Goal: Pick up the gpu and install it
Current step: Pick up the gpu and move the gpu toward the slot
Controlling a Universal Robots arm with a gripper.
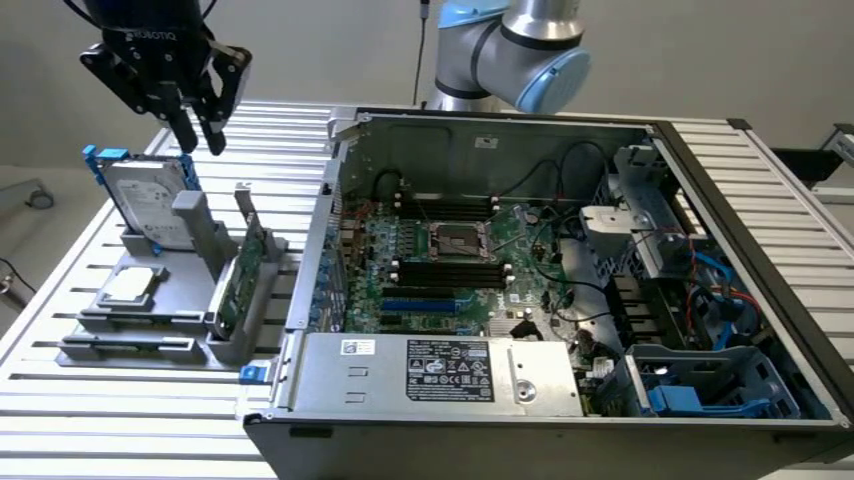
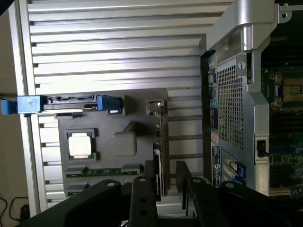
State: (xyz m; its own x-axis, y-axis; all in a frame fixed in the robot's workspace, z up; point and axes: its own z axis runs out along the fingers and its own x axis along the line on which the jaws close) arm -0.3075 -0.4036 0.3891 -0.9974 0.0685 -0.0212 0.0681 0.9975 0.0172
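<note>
Although the jaws are parted, nothing is gripped; the graphics card (image 1: 240,285) is held upright in the gray holder (image 1: 230,346). If descent is made off-centre above the holder, the card's edge could be struck by a fingertip and bent.

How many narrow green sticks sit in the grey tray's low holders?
2. The nearer stick sits beside the square chip; the farther stick lies parallel to it, farther from the chip, partly hidden behind the gripper in the wrist view.
</note>
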